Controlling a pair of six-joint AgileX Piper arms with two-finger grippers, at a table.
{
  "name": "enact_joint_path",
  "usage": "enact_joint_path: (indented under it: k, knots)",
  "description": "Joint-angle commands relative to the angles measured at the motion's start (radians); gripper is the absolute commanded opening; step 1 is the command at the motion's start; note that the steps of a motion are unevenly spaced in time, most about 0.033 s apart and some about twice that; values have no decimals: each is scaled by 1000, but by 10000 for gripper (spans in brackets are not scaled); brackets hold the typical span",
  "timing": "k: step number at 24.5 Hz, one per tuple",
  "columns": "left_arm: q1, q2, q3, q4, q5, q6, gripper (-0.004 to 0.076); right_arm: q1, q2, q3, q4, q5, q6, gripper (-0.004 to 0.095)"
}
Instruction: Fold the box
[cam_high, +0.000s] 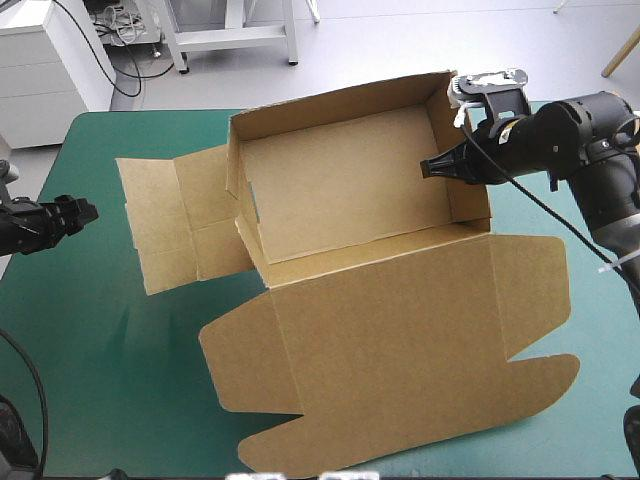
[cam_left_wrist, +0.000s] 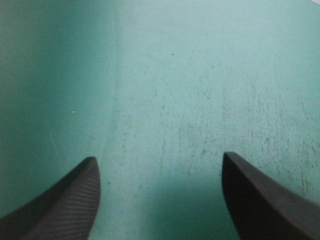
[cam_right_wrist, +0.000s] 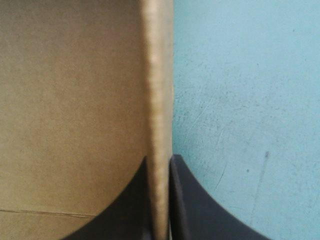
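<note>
**Teal-green table (cam_high: 100, 330), box part raised, right wall pinched**

The cover is bare along the table's left edge and near-left corner. The brown box (cam_high: 340, 190) takes up the middle and right of the table. Its tray stands toward the far edge with its walls up. The big lid (cam_high: 400, 340) lies flat, reaching to the near edge. On the tray's left side a panel of flaps (cam_high: 170, 220) sticks out toward the table's left edge, not yet turned up and tucked.

The right gripper (cam_high: 432, 168) comes in over the tray's right wall (cam_high: 455, 160). In its wrist view the black fingers are nearly together with the wall's top edge between them, brown board on one side and cover on the other. The left gripper (cam_high: 85, 212) sits near the table's left edge, well apart from the box. Its fingers stand wide with only cover between them.

The risks, as I judge them:
- **Tray shifting:** Only the right wall is held, and the tray looks light. A sideways or upward pull could drag or tip the whole tray rather than fold it, because nothing pins the other side.
- **Wall damage:** A hard pinch with a twist could crease the wall off its score line.
- **Wall springing back:** If the wall is not fully tucked, it may spring outward on release.
- **Left panel:** The left gripper will have to get under or behind a sheet sticking out above the cover, and it could simply push the sheet along.
</note>
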Motion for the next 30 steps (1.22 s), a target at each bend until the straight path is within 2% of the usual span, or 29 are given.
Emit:
enact_joint_path:
  k: [1,3,6,8,14,16,23,30]
  knots:
    - [1,-24,-25,-48,-5,9,566,-5,-36,-31,47,-123,-10,-2]
    - [1,-1,-25,-97,68,14,566,-5,-34,-31,122,-149,-40,-2]
    - [-1,37,-21,-342,162,135,566,-5,-18,-31,265,-168,-125,-2]
    - [-14,46,-21,-474,230,205,566,-5,-2,-31,272,-188,-127,-2]
    - [-169,46,-21,-529,289,271,566,-5,24,-31,245,-272,-127,-2]
    - [-222,46,-22,-567,360,346,566,-5,38,-31,215,-286,-127,-2]
    - [-250,42,-22,-598,366,345,566,-5,67,-31,95,-326,-75,-2]
    - [-336,11,-22,-675,366,362,565,-5,85,-31,47,-328,-55,-2]
